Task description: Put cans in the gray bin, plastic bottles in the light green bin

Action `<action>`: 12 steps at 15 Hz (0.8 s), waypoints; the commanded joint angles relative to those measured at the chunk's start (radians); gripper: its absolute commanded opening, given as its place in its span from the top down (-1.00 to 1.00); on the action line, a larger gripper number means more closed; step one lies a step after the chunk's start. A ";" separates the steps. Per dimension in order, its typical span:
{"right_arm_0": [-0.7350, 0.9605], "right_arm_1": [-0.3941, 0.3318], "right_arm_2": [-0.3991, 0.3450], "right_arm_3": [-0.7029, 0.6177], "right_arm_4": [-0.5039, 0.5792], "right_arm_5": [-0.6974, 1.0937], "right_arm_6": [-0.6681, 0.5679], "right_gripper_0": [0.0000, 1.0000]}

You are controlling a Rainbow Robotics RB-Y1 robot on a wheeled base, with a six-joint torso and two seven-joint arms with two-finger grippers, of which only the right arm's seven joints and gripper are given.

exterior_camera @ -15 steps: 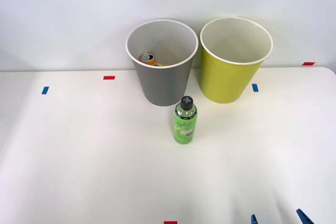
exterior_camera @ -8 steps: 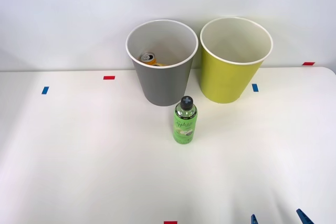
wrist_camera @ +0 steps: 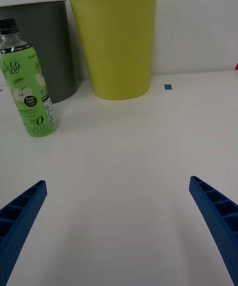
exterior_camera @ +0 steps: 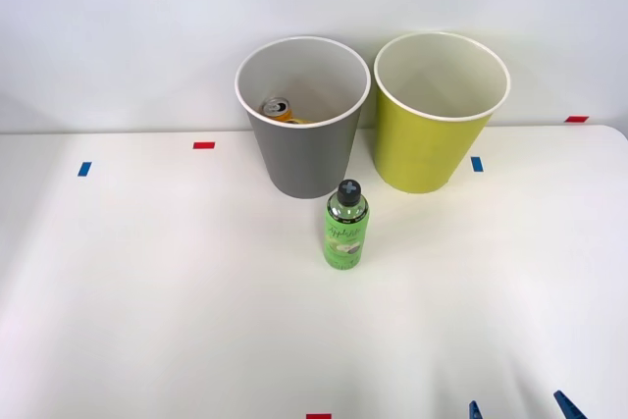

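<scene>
An orange-yellow can [exterior_camera: 278, 109] with a silver top lies inside the gray bin [exterior_camera: 302, 159] at the table's back. The light green bin [exterior_camera: 429, 149] stands just to its right; what it holds is hidden. A small plastic bottle [exterior_camera: 345, 225] with a green label and a black cap stands upright in front of the gray bin. My right gripper [exterior_camera: 520, 409] sits low at the table's front edge, to the right of the bottle, open and holding nothing. In the right wrist view its blue fingers [wrist_camera: 20, 216] are spread wide, with the bottle [wrist_camera: 27, 92] and both bins ahead.
Small red and blue tape marks dot the white table [exterior_camera: 147, 291], such as a red one [exterior_camera: 203, 145] and a blue one [exterior_camera: 476, 164] by the bins. A pale wall rises right behind the bins.
</scene>
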 commanded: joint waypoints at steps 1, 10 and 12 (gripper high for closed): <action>0.000 0.000 0.000 0.000 0.000 0.000 0.000 -1.00; 0.000 0.000 0.000 0.000 0.000 0.000 0.000 -1.00; 0.000 0.000 0.000 0.000 0.000 0.000 0.000 -1.00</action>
